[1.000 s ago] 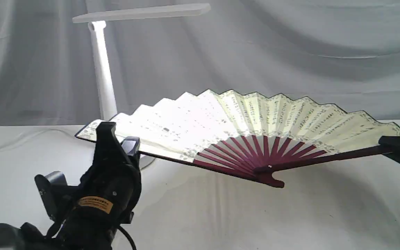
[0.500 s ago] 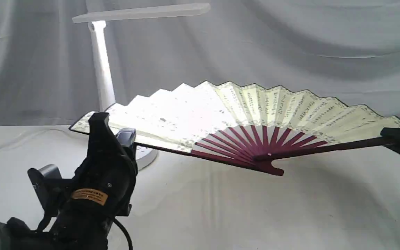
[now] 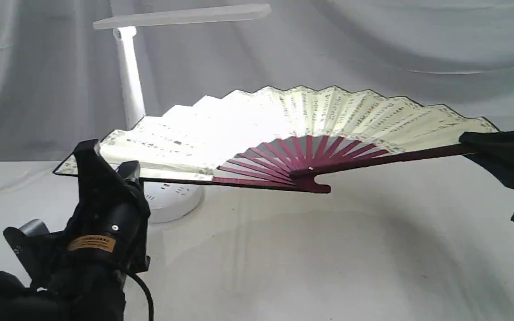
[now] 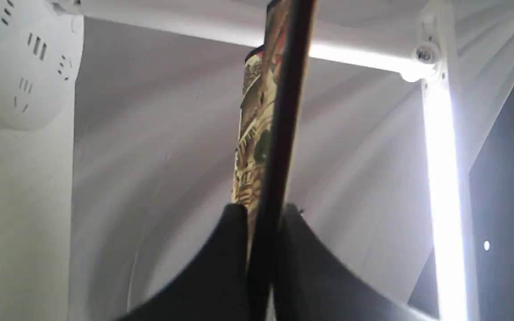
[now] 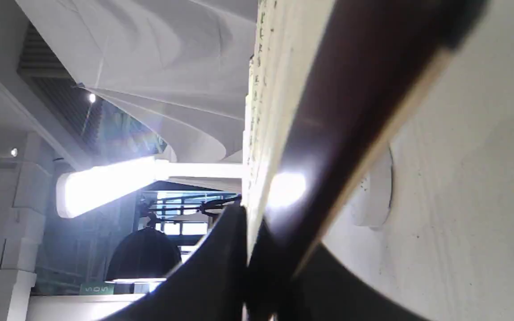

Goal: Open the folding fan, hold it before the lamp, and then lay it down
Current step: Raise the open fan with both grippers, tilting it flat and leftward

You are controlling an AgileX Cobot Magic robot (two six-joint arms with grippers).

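Left gripper [image 3: 107,157] and right gripper [image 3: 473,142] are each clamping an end guard of the open folding fan [image 3: 328,111], holding it airborne before the lamp [image 3: 132,89]. Fan calligraphy and the orange label [image 3: 92,243] on the left arm are showing but unreadable.

The folding fan [image 3: 328,116] is hanging above the table [image 3: 328,267], with the lamp [image 3: 130,76] behind.
I'm holding it by both guards, the left gripper [image 3: 109,165] clamping its left end and the right gripper [image 3: 469,140] its right end; the lamp is standing on the table behind the left half.
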